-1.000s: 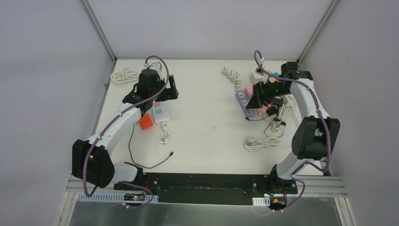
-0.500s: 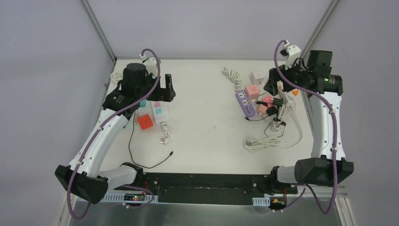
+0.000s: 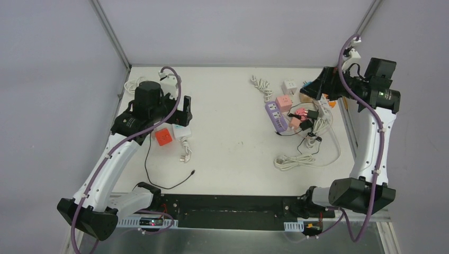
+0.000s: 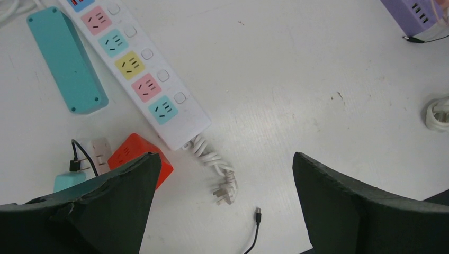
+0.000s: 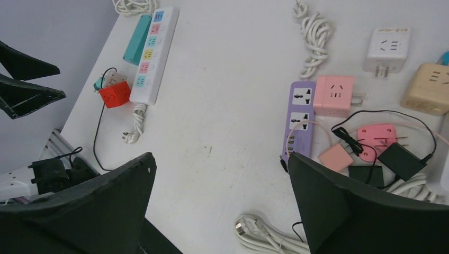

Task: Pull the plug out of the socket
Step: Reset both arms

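As both arms had risen away from the surface, the left claw and the right claw hung wide open and empty. A black cable end lay beside the purple socket strip below the right claw.

We counted four strips: two white strips, teal strip, purple strip. We saw one red cube.

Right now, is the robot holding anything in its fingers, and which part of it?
Nothing is held. The left fingers and the right fingers are both spread wide above the table, with nothing gripped between them.
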Robot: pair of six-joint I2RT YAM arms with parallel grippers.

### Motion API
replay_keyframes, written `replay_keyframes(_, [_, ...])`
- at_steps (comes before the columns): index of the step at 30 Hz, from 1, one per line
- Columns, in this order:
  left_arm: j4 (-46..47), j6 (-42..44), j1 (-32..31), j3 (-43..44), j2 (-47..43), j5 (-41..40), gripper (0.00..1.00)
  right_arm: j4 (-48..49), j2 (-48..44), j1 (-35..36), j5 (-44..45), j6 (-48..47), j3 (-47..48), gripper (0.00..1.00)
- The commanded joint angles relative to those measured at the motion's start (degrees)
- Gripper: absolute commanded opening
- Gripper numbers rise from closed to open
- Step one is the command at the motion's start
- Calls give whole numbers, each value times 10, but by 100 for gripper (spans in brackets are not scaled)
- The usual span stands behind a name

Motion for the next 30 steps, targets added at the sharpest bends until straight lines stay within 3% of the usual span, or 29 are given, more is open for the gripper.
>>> replay_keyframes(1, [30, 18, 4, -18, -9, 10, 99, 46, -1, -18, -82, 24, -26, 100])
replay_keyframes(30, [47, 18, 30, -34, -4, 50, 99, 100, 8, -28, -86, 74, -64, 100])
